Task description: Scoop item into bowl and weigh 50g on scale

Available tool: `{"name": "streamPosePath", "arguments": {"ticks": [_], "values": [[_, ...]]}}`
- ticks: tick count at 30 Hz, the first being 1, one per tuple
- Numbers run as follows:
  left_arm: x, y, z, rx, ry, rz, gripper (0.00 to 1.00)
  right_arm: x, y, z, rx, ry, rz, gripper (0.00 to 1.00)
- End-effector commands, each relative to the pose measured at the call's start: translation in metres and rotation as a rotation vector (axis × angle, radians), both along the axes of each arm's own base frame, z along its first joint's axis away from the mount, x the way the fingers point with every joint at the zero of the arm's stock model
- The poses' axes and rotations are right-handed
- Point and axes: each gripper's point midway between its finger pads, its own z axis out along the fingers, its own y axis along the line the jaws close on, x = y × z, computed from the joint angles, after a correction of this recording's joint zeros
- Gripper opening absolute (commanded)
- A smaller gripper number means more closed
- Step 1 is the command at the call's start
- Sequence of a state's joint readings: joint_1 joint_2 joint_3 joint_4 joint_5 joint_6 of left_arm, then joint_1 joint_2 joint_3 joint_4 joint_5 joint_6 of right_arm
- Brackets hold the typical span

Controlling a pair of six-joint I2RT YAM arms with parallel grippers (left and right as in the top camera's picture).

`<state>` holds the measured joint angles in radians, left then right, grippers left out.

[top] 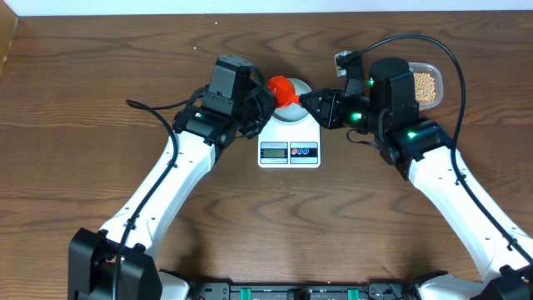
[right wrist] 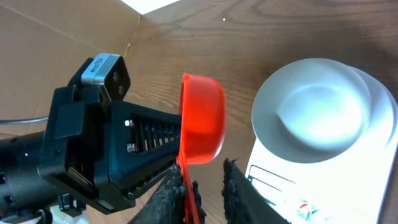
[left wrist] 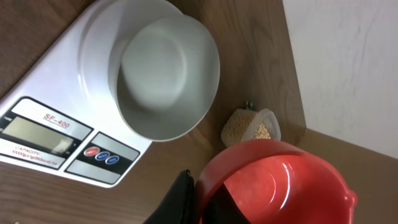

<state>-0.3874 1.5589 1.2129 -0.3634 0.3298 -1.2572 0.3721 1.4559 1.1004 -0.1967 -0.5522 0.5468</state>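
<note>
A red scoop (top: pixel 283 88) hangs above the bowl on the white scale (top: pixel 289 152), and it holds no beans. My left gripper (top: pixel 265 100) is shut on the cup's rim (left wrist: pixel 280 183), one finger outside and one inside. My right gripper (right wrist: pixel 205 171) reaches in from the right with its jaws narrowed round the scoop's handle (right wrist: pixel 186 186). One finger lies against the handle and a gap still shows to the other. The pale bowl (left wrist: pixel 165 68) stands empty on the scale (left wrist: pixel 43 134). The item, tan beans (top: pixel 426 85), lies in a clear tub.
The clear tub (left wrist: pixel 249 127) of beans stands on the table at the back right, behind my right arm and near the wall. Both arms meet over the back of the scale. Bare wood table lies in front of the scale's display (top: pixel 275 152).
</note>
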Motion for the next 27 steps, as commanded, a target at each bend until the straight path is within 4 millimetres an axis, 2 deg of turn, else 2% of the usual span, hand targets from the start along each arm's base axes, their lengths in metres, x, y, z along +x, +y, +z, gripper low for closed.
{"name": "streamPosePath", "arguments": {"ticks": [1, 3, 6, 11, 13, 17, 22, 24, 27], "values": [[-0.002, -0.005, 0.010, -0.024, -0.008, -0.020, 0.07, 0.002, 0.004, 0.009, 0.006, -0.022, 0.006, 0.09], [-0.005, -0.004, 0.007, -0.017, 0.007, -0.019, 0.07, 0.002, 0.004, 0.009, 0.006, -0.022, 0.006, 0.02], [-0.008, -0.002, 0.004, -0.010, 0.026, -0.019, 0.09, 0.002, 0.004, 0.009, 0.004, -0.019, 0.006, 0.01], [-0.009, -0.002, 0.002, -0.006, 0.034, -0.019, 0.43, 0.002, 0.003, 0.009, 0.001, -0.024, 0.007, 0.01], [-0.009, -0.002, 0.002, -0.006, 0.034, -0.019, 0.50, 0.003, 0.002, 0.008, -0.001, -0.027, 0.005, 0.01], [-0.009, -0.001, 0.002, -0.003, 0.031, -0.022, 0.54, 0.005, -0.005, 0.002, -0.024, -0.002, -0.023, 0.01], [-0.006, 0.003, 0.001, 0.047, -0.006, -0.040, 0.54, 0.011, -0.028, -0.015, -0.092, 0.048, -0.116, 0.01], [-0.006, 0.004, 0.001, 0.091, -0.048, -0.095, 0.54, 0.016, -0.036, -0.016, -0.120, 0.018, -0.115, 0.01], [-0.005, 0.003, 0.002, 0.170, -0.128, -0.201, 0.54, 0.017, -0.036, -0.007, -0.103, -0.043, -0.052, 0.01]]}}
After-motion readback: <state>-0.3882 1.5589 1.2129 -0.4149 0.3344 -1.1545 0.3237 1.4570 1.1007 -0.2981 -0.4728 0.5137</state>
